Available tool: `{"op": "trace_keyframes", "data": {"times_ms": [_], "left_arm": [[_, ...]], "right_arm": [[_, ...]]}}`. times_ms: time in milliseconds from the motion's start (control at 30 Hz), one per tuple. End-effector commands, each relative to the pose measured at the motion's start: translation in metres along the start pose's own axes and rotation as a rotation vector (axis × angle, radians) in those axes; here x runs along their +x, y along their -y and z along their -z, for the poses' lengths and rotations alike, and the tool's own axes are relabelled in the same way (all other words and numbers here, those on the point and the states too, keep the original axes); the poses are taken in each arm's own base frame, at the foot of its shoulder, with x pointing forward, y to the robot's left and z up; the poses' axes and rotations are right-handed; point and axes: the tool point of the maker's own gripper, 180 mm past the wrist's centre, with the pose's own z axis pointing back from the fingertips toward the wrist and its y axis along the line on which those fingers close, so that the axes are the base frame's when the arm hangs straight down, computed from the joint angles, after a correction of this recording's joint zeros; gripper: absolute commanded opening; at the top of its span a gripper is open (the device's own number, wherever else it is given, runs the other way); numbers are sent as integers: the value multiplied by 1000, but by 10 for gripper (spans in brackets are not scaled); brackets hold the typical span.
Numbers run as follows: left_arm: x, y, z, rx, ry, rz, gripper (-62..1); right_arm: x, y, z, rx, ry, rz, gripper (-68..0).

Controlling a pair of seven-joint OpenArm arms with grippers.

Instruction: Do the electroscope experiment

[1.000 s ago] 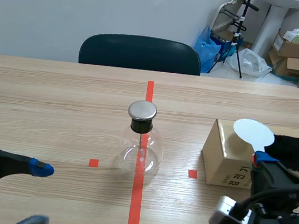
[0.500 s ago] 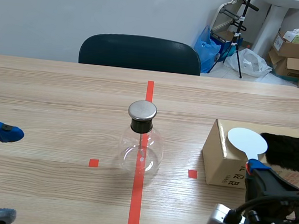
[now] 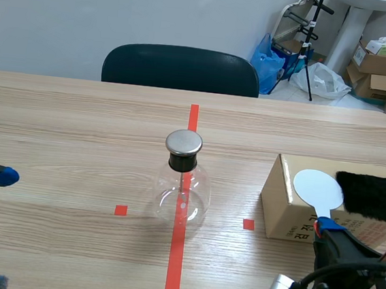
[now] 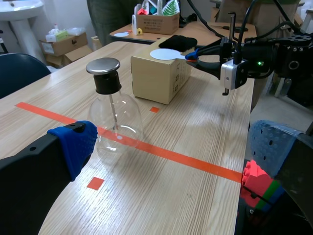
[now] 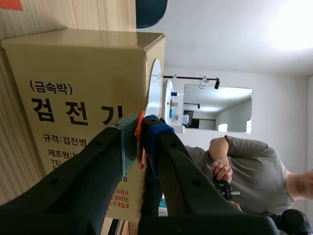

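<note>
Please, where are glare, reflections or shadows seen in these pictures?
Scene view: even light; the clear glass flask with a round metal cap throws only a faint shadow on the wooden table. Left wrist view: highlights shine on its glass and cap. Right wrist view: the white wall glares bright beyond the right hand, shut on the white round paddle.

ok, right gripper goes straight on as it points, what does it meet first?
Most likely the cardboard box: the right gripper, shut on the white paddle, points at its near upper edge. Height is unclear; it might skim over the top toward the black cloth.
</note>
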Motion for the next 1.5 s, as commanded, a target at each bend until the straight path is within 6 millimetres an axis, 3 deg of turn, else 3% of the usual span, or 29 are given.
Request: {"op": "trace_keyframes", "data": {"times_ms": [0, 133, 233, 333, 600, 1467], "left_arm": [[9, -1, 2, -7, 29, 5, 14], [9, -1, 2, -8, 29, 6, 14], [9, -1, 1, -13, 28, 8, 14], [12, -2, 1, -17, 40, 10, 14], [14, -2, 0, -23, 39, 13, 14], [18, -2, 0, -23, 62, 12, 14]], "right_arm": [[-4, 17, 4, -76, -2, -27, -658], [-4, 17, 4, -77, -2, -27, -645], [-4, 17, 5, -79, -2, -27, -572], [-4, 17, 5, -78, -1, -28, -441], [-2, 17, 5, -77, 8, -31, -10], [-4, 18, 6, -80, -1, -30, 4]]}}
